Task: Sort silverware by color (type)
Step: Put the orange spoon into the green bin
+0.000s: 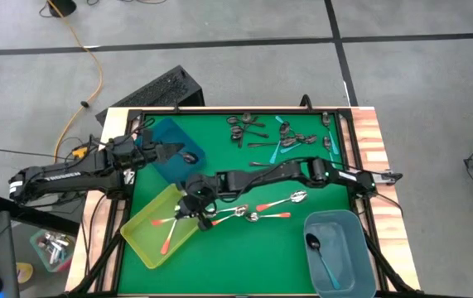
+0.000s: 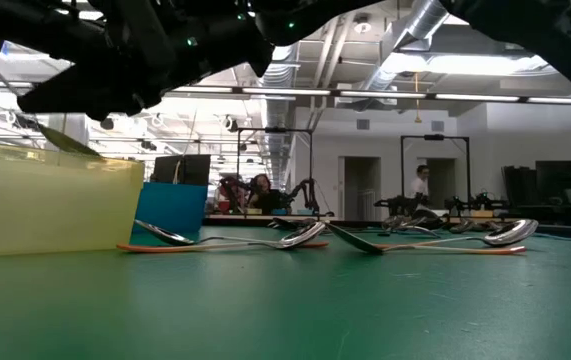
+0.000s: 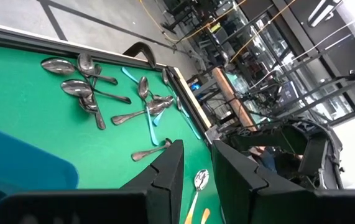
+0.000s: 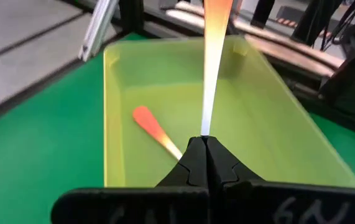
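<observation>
Right jaws clamping orange-handled spoon (image 4: 213, 56).

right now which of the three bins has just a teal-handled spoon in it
The light blue-grey bin at the table's near right corner; one teal-handled spoon lies inside. The yellow-green bin holds an orange-handled spoon, and the dark blue bin a dark one.

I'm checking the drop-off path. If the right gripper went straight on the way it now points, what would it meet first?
Most likely the yellow bin. The right gripper, shut on an orange-handled spoon, aims into it, toward the floor where another orange-handled spoon lies; depth is unclear.
</observation>
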Motion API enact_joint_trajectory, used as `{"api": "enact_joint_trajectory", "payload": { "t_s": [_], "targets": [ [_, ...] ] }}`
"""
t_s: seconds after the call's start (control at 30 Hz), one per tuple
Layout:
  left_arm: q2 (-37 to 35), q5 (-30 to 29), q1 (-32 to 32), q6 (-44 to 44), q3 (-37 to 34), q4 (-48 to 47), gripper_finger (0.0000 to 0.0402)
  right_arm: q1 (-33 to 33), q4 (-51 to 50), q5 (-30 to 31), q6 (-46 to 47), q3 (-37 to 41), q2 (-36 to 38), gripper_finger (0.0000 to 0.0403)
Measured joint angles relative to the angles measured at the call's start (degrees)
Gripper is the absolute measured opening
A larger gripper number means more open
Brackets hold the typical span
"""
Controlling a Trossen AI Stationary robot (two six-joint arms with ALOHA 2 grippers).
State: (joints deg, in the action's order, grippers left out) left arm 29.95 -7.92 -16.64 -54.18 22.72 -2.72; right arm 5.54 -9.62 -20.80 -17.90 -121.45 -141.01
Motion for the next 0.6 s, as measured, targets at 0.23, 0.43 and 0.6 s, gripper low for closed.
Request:
{"api": "enact_joint_trajectory", "payload": {
  "t_s": [0.23, 0.43, 0.6],
  "targets": [
    [0.00, -0.25, 0.00, -0.01, 0.00, -0.03, 0.0069, 0.18, -0.17, 0.25, -0.82, 0.00, 0.00, 0.0000],
    [0.00, -0.26, 0.00, -0.01, 0.00, -0.78, 0.0069, 0.38, -0.15, 2.10, -3.71, 0.00, 0.00, 0.0000],
    [0.00, -0.35, 0.00, -0.03, 0.00, -1.01, 0.0069, 0.78, -0.87, 4.80, -5.69, 0.00, 0.00, 0.0000]
  ]
}}
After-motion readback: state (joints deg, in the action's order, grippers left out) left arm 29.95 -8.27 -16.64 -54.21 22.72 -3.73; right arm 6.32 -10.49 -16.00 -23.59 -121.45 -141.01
